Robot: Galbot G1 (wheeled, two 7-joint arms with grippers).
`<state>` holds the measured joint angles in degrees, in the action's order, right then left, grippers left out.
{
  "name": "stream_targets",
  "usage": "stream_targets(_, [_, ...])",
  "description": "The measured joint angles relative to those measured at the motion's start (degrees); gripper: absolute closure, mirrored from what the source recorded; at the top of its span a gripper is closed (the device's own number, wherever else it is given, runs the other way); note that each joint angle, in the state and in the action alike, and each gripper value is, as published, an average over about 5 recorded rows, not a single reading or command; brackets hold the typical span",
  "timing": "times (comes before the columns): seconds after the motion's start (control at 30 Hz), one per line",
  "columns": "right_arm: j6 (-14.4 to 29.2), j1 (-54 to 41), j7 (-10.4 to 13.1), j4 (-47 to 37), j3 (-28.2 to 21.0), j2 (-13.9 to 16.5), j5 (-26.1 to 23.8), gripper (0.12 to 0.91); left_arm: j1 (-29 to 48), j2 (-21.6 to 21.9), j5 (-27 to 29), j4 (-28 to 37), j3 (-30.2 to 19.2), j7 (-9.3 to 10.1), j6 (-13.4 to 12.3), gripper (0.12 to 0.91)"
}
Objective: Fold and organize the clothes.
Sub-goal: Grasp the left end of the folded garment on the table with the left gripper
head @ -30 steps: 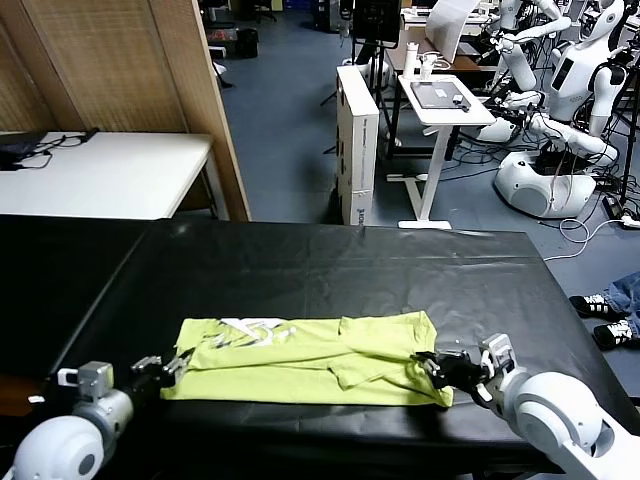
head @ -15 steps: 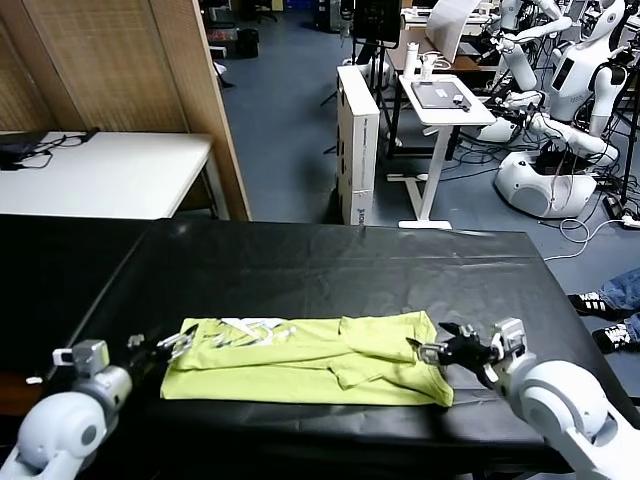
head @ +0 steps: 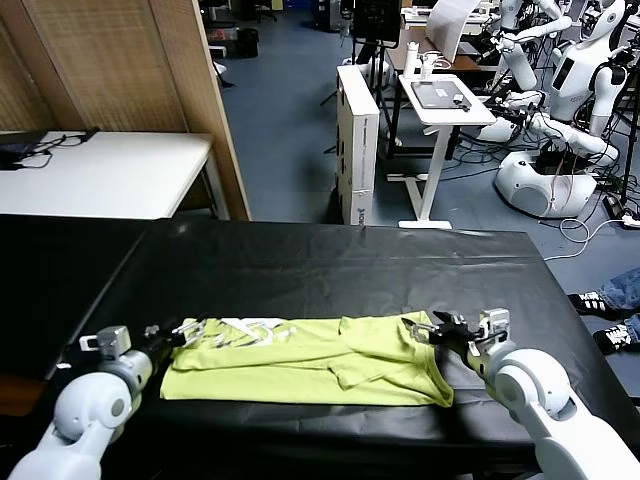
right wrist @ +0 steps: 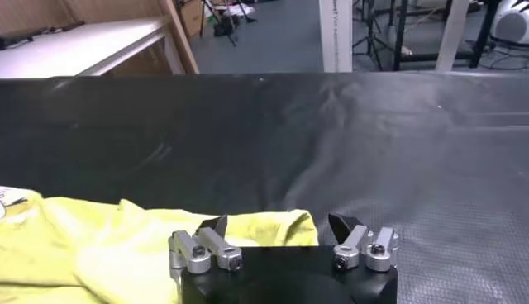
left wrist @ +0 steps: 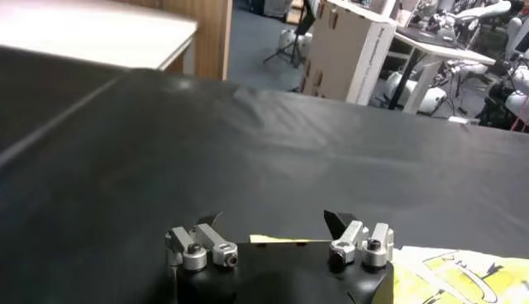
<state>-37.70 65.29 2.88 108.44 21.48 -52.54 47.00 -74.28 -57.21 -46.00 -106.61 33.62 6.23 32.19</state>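
floor (head: 290, 110): blue-grey | wood partition (head: 120, 65) | white table (head: 100, 175) | white cabinet (head: 357, 140)

The lime-green T-shirt (head: 310, 360) lies folded into a flat strip, white print showing.

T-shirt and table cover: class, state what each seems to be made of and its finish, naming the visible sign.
T-shirt: looks like soft matte knit fabric, probably cotton; it lies limp with creases and folded layers, and its white print looks flat.
Table cover: likely vinyl or coated cloth; the black sheet has a faint sheen, shallow wrinkles and a fine grain in the right wrist view.
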Motion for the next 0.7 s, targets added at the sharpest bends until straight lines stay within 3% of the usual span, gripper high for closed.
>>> stream_targets(0.17, [0.5,-0.3,-0.3,-0.9,-0.1,-0.7,-0.7,0.315,0.1,-0.2,0.0,0.1,-0.3,-0.04,0.0,0.143])
stream_targets(0.3, [0.8,-0.1,-0.4,-1.0,0.0,-1.1,-1.2,0.491,0.0,-0.3,0.2,0.0,-0.4,-0.08,0.0,0.261])
stream_targets(0.5, [1.5,0.3,-0.3,-1.1,0.1,-1.5,-1.5,0.830,-0.2,-0.3,0.2,-0.2,-0.3,-0.16,0.0,0.583])
stream_targets(0.63, [1.9,0.5,0.6,-1.1,0.3,-1.9,-1.6,0.883,-0.3,-0.2,0.6,-0.1,-0.2,-0.20,-0.3,0.815])
stream_targets(0.7, [1.9,0.8,1.1,-1.0,0.6,-2.1,-1.6,0.885,-0.4,-0.1,0.8,0.1,0.0,-0.26,-0.5,0.865])
